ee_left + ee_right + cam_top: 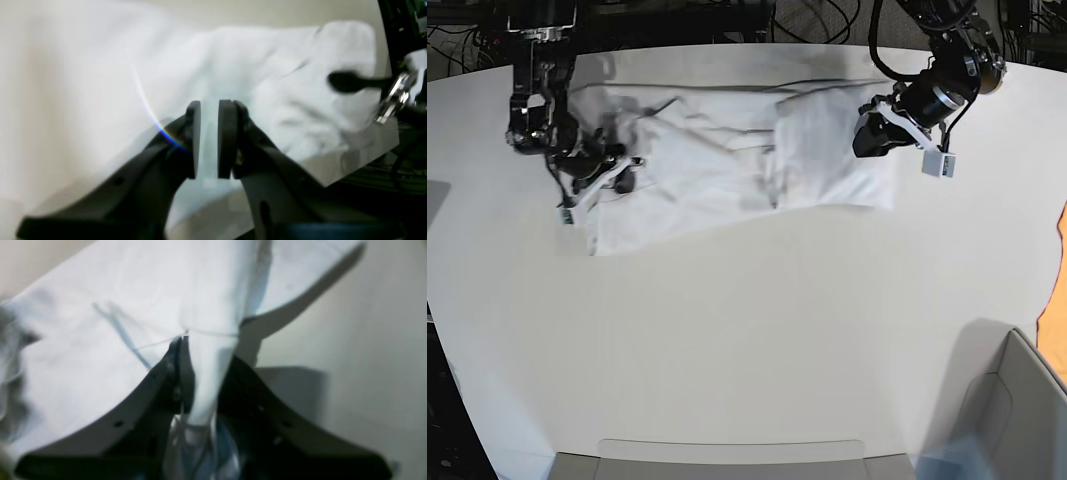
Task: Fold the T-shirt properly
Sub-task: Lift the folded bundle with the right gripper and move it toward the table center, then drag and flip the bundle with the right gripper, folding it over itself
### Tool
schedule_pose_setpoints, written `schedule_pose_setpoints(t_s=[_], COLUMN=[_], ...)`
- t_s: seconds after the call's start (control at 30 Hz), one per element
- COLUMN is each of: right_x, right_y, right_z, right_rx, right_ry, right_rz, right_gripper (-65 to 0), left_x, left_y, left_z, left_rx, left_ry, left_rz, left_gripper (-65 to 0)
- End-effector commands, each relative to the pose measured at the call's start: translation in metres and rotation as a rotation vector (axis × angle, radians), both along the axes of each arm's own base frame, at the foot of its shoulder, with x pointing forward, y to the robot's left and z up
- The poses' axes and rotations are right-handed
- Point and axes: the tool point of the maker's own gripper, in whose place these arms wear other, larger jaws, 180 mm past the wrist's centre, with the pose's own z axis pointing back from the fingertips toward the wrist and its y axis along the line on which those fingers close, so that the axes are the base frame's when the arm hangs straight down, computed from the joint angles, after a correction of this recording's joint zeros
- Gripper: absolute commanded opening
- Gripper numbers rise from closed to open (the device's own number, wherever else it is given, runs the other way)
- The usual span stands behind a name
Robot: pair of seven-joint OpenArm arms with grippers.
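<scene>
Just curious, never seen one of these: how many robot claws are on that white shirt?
2. The left gripper is at one end of the T-shirt, the right gripper at the other end, pinching cloth.

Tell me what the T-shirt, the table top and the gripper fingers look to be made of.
T-shirt: thin, soft white woven or knit cloth, probably cotton; it creases and drapes limply. Table top: smooth, matte off-white sheet, perhaps laminate; no grain, thin edge in the left wrist view. Left gripper fingers: matte black plastic or rubber-faced pads, hard to tell through blur.

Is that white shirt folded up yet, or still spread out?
Partly folded: the T-shirt lies stretched lengthwise, one end doubled over.
</scene>
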Motion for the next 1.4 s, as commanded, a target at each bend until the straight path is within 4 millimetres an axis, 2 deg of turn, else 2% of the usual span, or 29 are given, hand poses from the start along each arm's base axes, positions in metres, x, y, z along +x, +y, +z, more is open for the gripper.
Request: schedule_pose_setpoints(t_s=[0.0,0.1,0.17,0.23,0.3,0.37,0.43,0.53,0.63,0.87,1.0,1.2,1.37], right_x=[0.012,0.029,0.041,0.053,0.057,0.060,0.062,0.063,0.056,0.032,0.023,0.019,0.005], right_y=[-0.028,-0.060,-0.073,-0.075,-0.066,-0.044,-0.012,0.022,0.069,0.159,0.187,0.224,0.251], right_z=[0.012,0.032,0.050,0.070,0.085,0.103,0.112,0.115,0.109,0.117,0.118,0.112,0.113], right_rx=[-0.093,-0.252,-0.351,-0.447,-0.552,-0.654,-0.712,-0.783,-0.809,-0.745,-0.704,-0.664,-0.625], right_ry=[-0.028,-0.068,-0.112,-0.154,-0.162,-0.184,-0.223,-0.288,-0.345,-0.489,-0.521,-0.532,-0.554], right_rz=[-0.028,-0.029,-0.023,-0.004,0.049,0.125,0.192,0.262,0.368,0.530,0.580,0.649,0.710], right_gripper=[-65.0,-65.0,-65.0,-65.0,-65.0,-65.0,-65.0,-65.0,-65.0,-65.0,-65.0,-65.0,-65.0], left_x=[0.008,0.003,0.002,0.002,0.002,-0.001,-0.003,-0.003,-0.003,-0.007,-0.009,-0.012,-0.014], left_y=[0.001,0.001,0.001,0.001,0.001,0.002,0.004,0.005,0.006,0.043,0.052,0.050,0.049], left_z=[0.012,0.009,0.008,0.008,0.008,0.006,0.005,0.005,0.005,0.006,0.007,0.005,0.000], left_rx=[-0.006,-0.006,-0.006,-0.006,-0.006,-0.002,0.007,0.010,0.014,0.066,0.079,0.077,0.070], left_ry=[-0.055,-0.041,-0.040,-0.040,-0.038,-0.028,-0.024,-0.024,-0.023,-0.019,-0.018,-0.008,0.006], left_rz=[0.004,0.004,0.004,0.004,0.004,0.003,-0.001,-0.001,-0.001,0.085,0.110,0.105,0.104], left_gripper=[-56.2,-56.2,-56.2,-56.2,-56.2,-56.2,-56.2,-56.2,-56.2,-56.2,-56.2,-56.2,-56.2])
